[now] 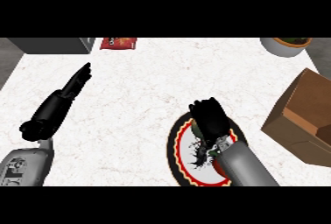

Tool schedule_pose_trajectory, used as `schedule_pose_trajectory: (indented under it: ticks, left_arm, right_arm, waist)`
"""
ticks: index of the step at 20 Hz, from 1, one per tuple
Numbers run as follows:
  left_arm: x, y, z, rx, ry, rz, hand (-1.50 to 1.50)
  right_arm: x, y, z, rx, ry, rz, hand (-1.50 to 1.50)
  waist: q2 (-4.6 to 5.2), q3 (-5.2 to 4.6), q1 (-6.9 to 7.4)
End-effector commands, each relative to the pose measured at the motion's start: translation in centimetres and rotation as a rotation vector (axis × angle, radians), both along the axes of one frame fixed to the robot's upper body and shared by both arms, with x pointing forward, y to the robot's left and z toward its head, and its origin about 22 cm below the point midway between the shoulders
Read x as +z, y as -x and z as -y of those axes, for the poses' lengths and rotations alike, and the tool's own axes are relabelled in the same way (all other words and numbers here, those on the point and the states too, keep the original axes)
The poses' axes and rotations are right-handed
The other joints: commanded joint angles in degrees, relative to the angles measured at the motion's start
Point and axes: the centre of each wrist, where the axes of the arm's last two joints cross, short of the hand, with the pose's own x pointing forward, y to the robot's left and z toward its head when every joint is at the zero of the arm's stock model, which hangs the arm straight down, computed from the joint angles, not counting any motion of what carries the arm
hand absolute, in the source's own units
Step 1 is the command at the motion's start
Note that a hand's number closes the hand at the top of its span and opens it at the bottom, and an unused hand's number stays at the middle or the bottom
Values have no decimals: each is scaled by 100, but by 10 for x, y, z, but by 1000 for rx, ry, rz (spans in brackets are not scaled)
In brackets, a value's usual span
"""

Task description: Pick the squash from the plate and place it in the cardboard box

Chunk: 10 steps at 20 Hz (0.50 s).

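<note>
A round plate (183, 153) with a black rim, red-and-yellow ring and white centre lies on the counter at the lower middle. My right hand (208, 116) reaches over the plate's far part, fingers curled downward, partly covering what is beneath it. The squash is partly hidden from view. I cannot see whether the fingers hold anything. The brown cardboard box (304, 118) stands open at the right edge, to the right of the plate. My left hand (79, 79) rests at the left with fingers straight, pointing away, holding nothing.
A red snack bag (118, 43) lies at the far edge. A dark grey appliance (48, 45) stands in the far left corner. A pale pot with a plant (287, 44) is at the far right. The white speckled counter (142, 96) spreads between them.
</note>
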Motion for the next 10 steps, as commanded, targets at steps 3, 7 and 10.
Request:
schedule_pose_trajectory:
  ticks: [3,7,10]
  left_arm:
    - [-1,7,-1,-4,17,-4,0]
    - [-3,6,8,20,14,9,0]
    - [1,0,6,4,-2,-9,0]
  right_arm:
    - [-11,57,-37,218,-281,-213,150]
    - [17,89,-35,265,-332,-75,150]
    - [53,102,-43,314,-296,39,150]
  waist:
    - [-34,4,6]
    - [-25,0,-64]
    - [-25,-1,-55]
